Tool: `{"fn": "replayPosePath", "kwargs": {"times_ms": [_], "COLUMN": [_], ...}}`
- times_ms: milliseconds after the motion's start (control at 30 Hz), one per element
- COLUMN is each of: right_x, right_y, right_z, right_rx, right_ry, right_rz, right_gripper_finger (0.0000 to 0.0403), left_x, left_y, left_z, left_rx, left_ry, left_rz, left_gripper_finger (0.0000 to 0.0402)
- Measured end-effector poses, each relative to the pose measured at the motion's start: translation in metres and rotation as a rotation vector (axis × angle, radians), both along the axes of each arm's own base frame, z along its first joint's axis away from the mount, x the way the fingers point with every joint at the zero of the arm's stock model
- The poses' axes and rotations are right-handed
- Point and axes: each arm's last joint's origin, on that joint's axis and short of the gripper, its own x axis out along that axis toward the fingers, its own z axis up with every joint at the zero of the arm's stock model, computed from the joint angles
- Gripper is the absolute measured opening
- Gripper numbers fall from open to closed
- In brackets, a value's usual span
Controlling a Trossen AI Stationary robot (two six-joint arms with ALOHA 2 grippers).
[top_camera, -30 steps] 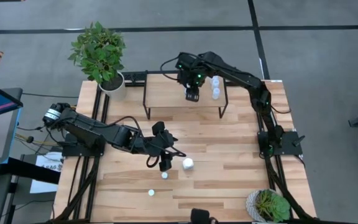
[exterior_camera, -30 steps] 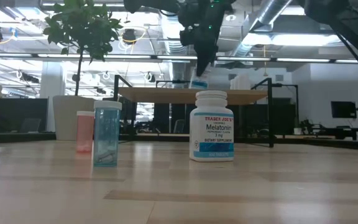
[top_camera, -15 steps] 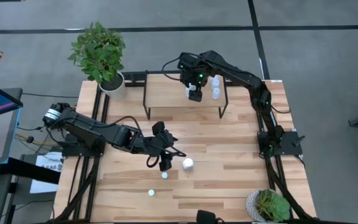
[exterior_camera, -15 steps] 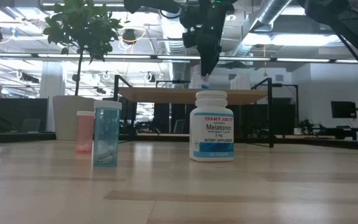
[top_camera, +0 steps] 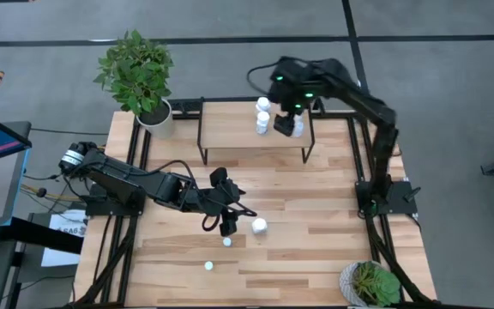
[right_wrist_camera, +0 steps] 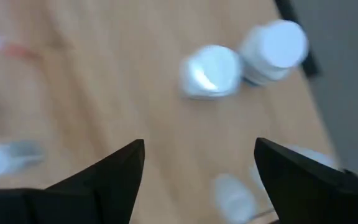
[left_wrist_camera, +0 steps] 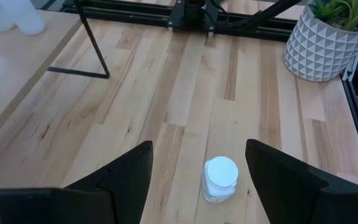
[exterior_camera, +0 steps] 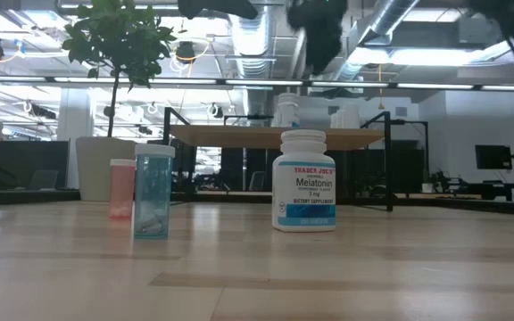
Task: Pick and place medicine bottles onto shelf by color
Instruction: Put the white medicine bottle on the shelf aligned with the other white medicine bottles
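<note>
Counted on the shelf (top_camera: 230, 129), high view: four small bottles, two standing together (top_camera: 263, 117) and two more (top_camera: 296, 125) just beside the right arm. Counted on the table (top_camera: 316, 232): one white-capped bottle (top_camera: 259, 226), two smaller pale bottles (top_camera: 227, 242), two potted plants (top_camera: 137, 73). Low view adds: one Melatonin bottle (exterior_camera: 303, 181), one blue vial (exterior_camera: 153, 191), one pink vial (exterior_camera: 121, 188).

My right gripper (top_camera: 297, 110) hung high at far side, fingers spread. Left gripper (top_camera: 227, 228) hovered high mid-table, fingers apart, empty.
</note>
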Motion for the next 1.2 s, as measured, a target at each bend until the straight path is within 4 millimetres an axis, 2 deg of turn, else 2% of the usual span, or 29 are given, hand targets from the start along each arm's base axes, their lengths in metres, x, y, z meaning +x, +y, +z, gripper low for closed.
{"fn": "replayPosePath", "kwargs": {"times_ms": [133,300,500,733,933,1200], "right_x": [-0.029,-0.069,-0.109,-0.132,-0.133,-0.133], "right_y": [0.029,0.070,0.113,0.146,0.162,0.171], "right_z": [0.039,0.083,0.118,0.134,0.135,0.135], "right_rx": [0.099,0.250,0.325,0.380,0.410,0.426], "right_ry": [-0.178,-0.409,-0.586,-0.663,-0.653,-0.643], "right_rz": [0.049,0.235,0.341,0.414,0.486,0.511], "right_gripper_finger": [0.0322,0.0322,0.0322,0.0322,0.0322,0.0322], "left_x": [0.000,0.000,0.000,0.000,0.000,0.000], "left_y": [0.000,0.000,0.000,0.000,0.000,0.000], "left_z": [0.000,0.000,0.000,0.000,0.000,0.000], "left_rx": [0.000,0.000,0.001,0.001,-0.002,-0.006], "left_ry": [0.000,0.000,0.000,0.000,0.000,0.000], "left_rz": [0.000,0.000,0.000,0.000,-0.001,0.000], "left_gripper_finger": [0.0245,0.0245,0.0245,0.0245,0.0245,0.0245]}}
